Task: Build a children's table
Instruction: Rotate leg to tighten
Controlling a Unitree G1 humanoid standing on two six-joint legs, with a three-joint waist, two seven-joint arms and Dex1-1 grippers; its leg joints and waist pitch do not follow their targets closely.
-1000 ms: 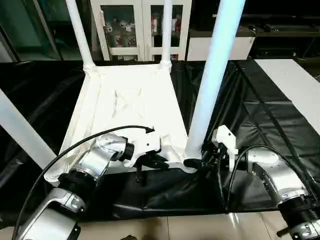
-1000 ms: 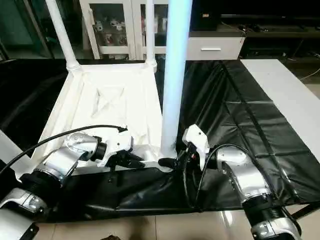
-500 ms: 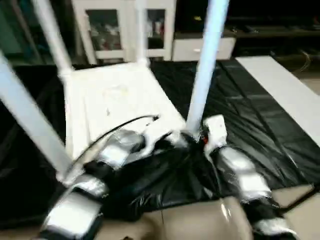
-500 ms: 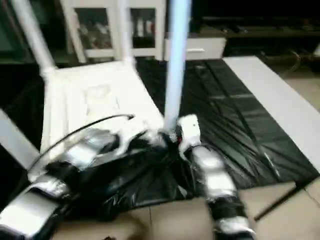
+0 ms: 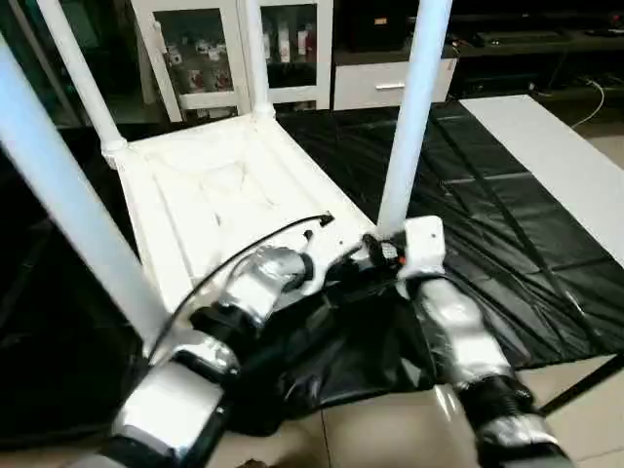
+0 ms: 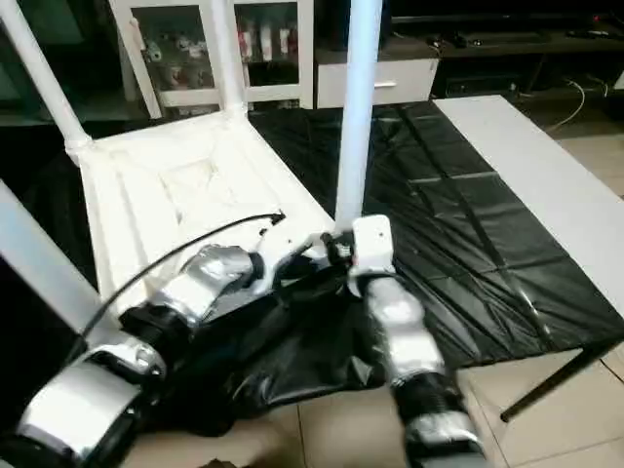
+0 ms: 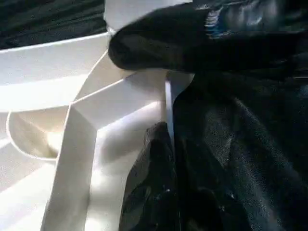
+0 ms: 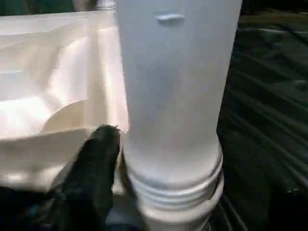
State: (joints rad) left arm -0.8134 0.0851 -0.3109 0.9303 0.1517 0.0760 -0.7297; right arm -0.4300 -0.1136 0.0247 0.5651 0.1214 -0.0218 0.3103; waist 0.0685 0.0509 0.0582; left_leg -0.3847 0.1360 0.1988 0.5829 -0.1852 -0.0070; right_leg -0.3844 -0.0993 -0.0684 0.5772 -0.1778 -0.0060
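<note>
The children's table lies upside down, its white ribbed tabletop (image 5: 210, 195) on the black-covered surface. All its legs stand upright in the corner sockets: near left (image 5: 68, 210), far left (image 5: 83, 83), far right (image 5: 255, 58) and near right (image 5: 409, 117). My left gripper (image 5: 336, 281) is shut on the tabletop's near rim, just left of the near right corner. One black finger (image 7: 153, 163) lies against the inside of the rim wall. My right gripper (image 5: 375, 253) is at the base of the near right leg (image 8: 173, 96), which stands directly in front of it above the socket.
The black cover (image 5: 507, 224) hangs bunched over the near edge (image 5: 341, 361), with tiled floor (image 5: 370, 429) below. A white panel (image 5: 546, 146) lies along the right side. A white glass-door cabinet (image 5: 195, 49) and a low drawer unit (image 5: 385, 88) stand behind.
The whole picture has shifted and tilted, so the camera has moved. Both arms stay at the tabletop's near right corner, and the near right leg still stands upright.
</note>
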